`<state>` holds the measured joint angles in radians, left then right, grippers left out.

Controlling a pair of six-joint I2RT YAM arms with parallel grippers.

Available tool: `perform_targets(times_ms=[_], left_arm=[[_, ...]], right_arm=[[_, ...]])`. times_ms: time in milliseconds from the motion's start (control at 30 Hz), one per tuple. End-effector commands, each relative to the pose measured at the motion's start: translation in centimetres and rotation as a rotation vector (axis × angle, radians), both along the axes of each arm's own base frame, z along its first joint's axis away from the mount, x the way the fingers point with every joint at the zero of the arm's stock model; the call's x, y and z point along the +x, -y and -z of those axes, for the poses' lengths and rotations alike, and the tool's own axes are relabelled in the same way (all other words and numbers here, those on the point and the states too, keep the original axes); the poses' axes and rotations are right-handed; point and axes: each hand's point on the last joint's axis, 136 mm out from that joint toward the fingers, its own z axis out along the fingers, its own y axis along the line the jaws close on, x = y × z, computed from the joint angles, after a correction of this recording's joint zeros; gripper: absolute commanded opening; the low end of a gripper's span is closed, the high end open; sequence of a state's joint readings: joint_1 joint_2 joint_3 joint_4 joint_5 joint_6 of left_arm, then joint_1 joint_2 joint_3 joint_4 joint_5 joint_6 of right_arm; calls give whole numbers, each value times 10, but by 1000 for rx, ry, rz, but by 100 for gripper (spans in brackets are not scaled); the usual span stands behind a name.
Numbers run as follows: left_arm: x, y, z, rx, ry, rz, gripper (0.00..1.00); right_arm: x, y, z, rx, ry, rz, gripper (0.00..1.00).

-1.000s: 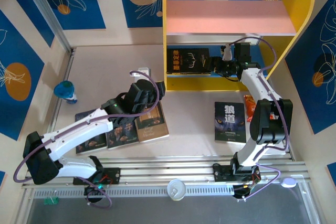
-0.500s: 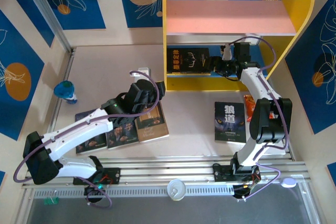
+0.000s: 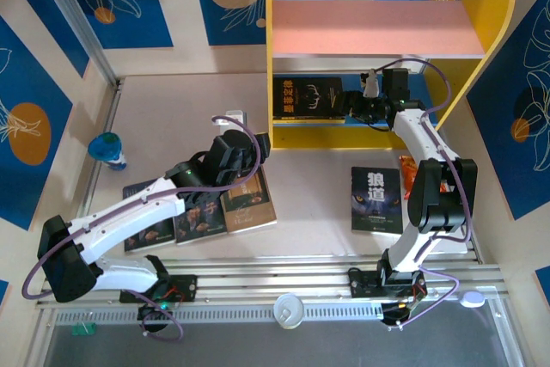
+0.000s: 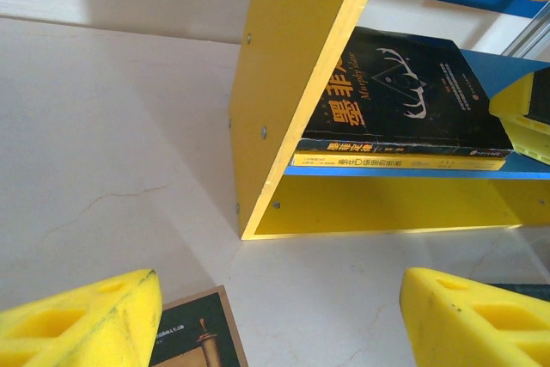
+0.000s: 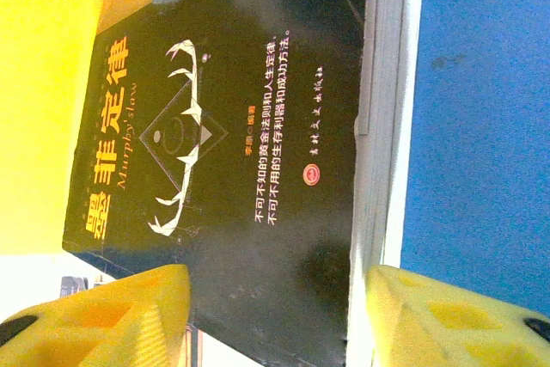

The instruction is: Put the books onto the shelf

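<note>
The right fingers [image 5: 103, 307] are held apart at the black antler book [image 5: 223, 152], laid flat on the shelf's [image 3: 378, 27] blue board [image 5: 473, 126] at 1 o'clock and unmoved since a second ago, so it is judged placed; the left fingers [image 4: 77, 315] are spread empty above the pale counter [image 3: 172, 109], where three books [image 3: 202, 217] at 8 o'clock and the wolf book [image 3: 376, 199] at 4 are left.

1 high rear overhead view, 2 close wrist views, all toward the antler book [image 3: 308, 96] on the shelf [image 3: 369, 27]

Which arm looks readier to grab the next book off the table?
Left: the open left gripper hovers at the brown book's edge, while the right gripper is away at the shelf.
</note>
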<state>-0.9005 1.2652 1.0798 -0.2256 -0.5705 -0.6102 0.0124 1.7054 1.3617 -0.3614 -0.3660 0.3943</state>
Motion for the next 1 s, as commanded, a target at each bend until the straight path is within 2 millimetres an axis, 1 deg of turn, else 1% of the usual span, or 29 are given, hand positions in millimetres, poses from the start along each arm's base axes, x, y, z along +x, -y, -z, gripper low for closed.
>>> perform_targets(times_ms=[0, 267, 367, 467, 533, 600, 733, 867, 967], left_arm=[[2, -8, -4, 10, 12, -19, 73], [4, -7, 2, 34, -3, -8, 74], [6, -5, 5, 39, -8, -5, 74], [7, -4, 8, 49, -12, 3, 74], [8, -3, 10, 56, -17, 8, 74], [9, -1, 15, 70, -30, 24, 75], [7, 6, 28, 88, -76, 62, 75], [5, 16, 53, 91, -133, 103, 75], [4, 27, 70, 80, -188, 137, 75]], right_arm=[[-3, -17, -12, 17, 26, -61, 57], [-9, 3, -28, -4, 53, -22, 58], [-15, 10, -30, -22, 50, -5, 58], [-27, 17, -30, -43, 40, 11, 58], [-38, 22, -24, -71, 20, 30, 58], [-54, 28, -18, -108, -2, 54, 59], [-95, 41, 4, -166, -76, 111, 61], [-140, 52, 26, -210, -160, 182, 66], [-169, 59, 47, -242, -237, 223, 68]])
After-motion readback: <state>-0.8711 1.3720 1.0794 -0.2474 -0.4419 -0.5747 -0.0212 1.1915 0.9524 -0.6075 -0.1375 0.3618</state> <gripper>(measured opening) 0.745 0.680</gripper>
